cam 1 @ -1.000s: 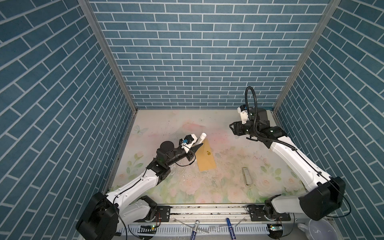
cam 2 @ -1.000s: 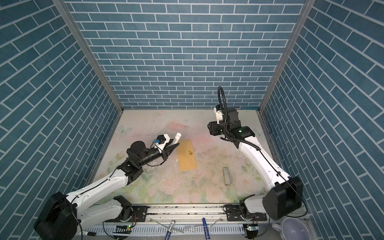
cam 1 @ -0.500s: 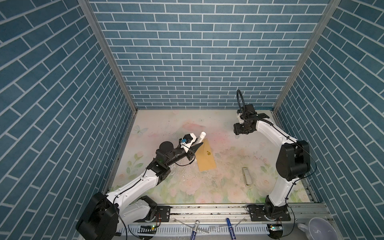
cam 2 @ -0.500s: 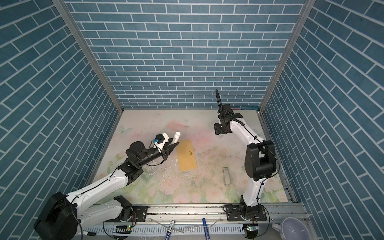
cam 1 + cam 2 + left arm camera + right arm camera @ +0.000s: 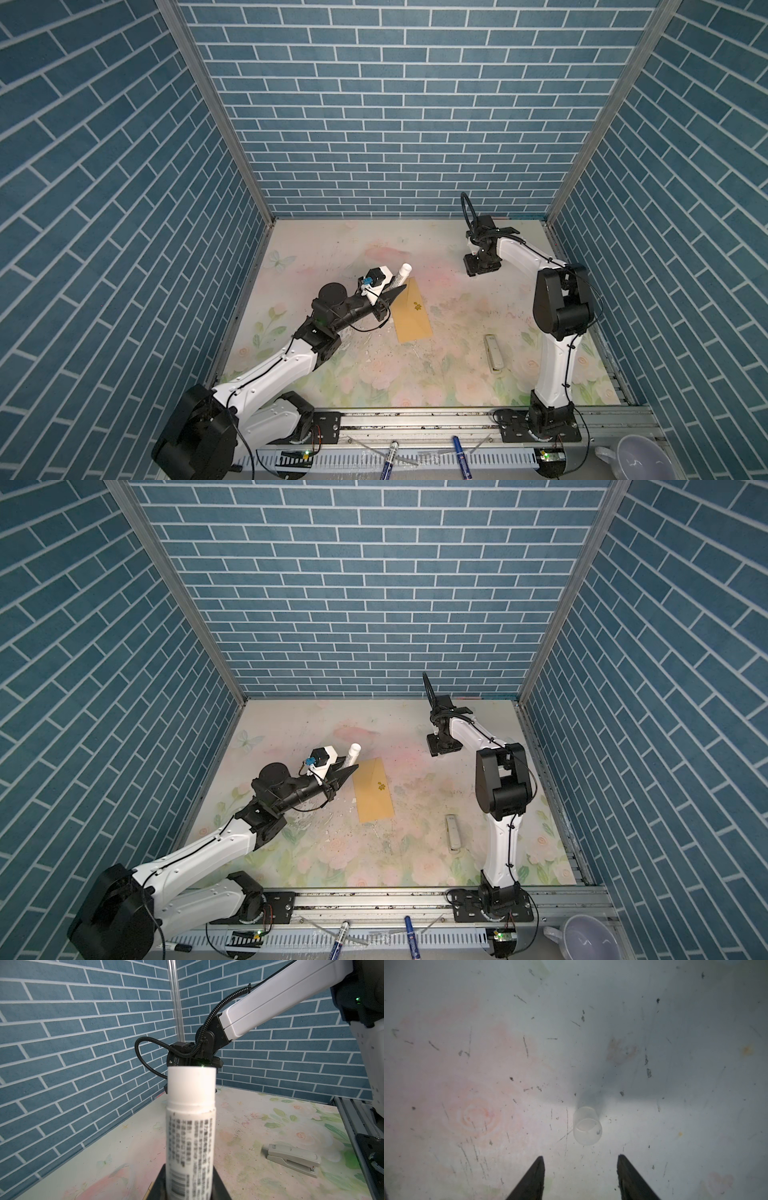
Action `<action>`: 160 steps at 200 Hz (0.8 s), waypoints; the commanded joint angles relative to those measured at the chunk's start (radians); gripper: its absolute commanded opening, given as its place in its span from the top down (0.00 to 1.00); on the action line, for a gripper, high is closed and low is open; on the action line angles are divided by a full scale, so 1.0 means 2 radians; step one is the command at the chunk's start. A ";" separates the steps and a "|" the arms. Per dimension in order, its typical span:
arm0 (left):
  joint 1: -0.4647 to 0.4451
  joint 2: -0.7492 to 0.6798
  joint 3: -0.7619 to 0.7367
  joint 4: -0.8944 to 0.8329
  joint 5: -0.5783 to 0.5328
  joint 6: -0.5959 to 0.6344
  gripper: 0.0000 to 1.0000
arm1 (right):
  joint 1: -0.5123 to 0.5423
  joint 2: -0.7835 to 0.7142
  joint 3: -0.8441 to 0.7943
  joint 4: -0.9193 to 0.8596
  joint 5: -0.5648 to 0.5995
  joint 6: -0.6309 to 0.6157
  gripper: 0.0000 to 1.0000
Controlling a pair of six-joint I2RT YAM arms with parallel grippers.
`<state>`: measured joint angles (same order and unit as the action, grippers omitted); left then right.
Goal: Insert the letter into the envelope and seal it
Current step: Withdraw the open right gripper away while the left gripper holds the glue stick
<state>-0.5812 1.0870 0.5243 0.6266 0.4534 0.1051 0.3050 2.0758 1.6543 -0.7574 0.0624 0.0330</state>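
the left gripper (image 5: 397, 291) has its jaws clamped on a white glue stick (image 5: 190, 1126). the stick pokes out past the tips toward the back wall, just left of centre in both top views. the right gripper (image 5: 580, 1159) has its jaws apart with nothing between them. it points down at a small translucent cap (image 5: 587, 1126) that lies on the table (image 5: 332, 249) just ahead of the tips, nearer one finger than the other. in both top views that gripper hangs right of centre toward the back, well apart from everything else.

the envelope (image 5: 411, 309) lies flat at the centre of both top views, gold flower sticker up, its upper end just beside the left tips. the letter shows in no view, so i cannot say where it is, and i cannot tell whether the flap is down. a stapler (image 5: 493, 353) lies to the lower right of the envelope, apart from it.

what could go wrong, as i judge it:
- the cap looks light and off-centre, so a closing finger could hit it first and flick or roll it away.
- nothing pins the envelope, so pressing the stick on it could push it across the table or smear glue on its face.
- the grip on the smooth, round tube could let it twist or slide under a sideways load.
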 commanded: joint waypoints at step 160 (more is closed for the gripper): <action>-0.001 0.002 -0.010 0.019 0.003 -0.003 1.00 | -0.011 0.072 0.056 -0.009 0.007 -0.012 0.75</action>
<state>-0.5812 1.0870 0.5114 0.6266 0.4530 0.1017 0.2878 2.1906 1.7279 -0.7502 0.0681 0.0193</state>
